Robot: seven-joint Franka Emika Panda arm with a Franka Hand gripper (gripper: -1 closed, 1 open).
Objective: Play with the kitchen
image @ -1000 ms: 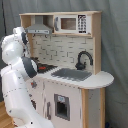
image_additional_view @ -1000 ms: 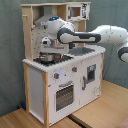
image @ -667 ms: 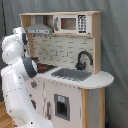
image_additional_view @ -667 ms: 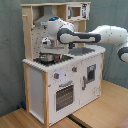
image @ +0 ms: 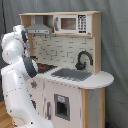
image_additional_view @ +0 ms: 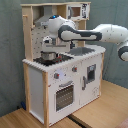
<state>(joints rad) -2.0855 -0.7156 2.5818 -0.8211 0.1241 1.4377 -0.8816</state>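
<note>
Kitchen (image_additional_view: 60,80) stands on wooden floor (image_additional_view: 100,112). Metal pot (image_additional_view: 48,56) on hob at counter's left end, contents unseen. My gripper (image_additional_view: 48,44) holds it by the rim.

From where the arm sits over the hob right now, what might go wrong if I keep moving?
1. In the second exterior view the gripper holds a pot at the hob by the rim; moving further might pull it off the kitchen.
2. The arm's wrist sits close under the grey hood and near the backboard, so lifting or swinging could hit them.
3. The black faucet stands beside the arm's path toward the sink.
</note>
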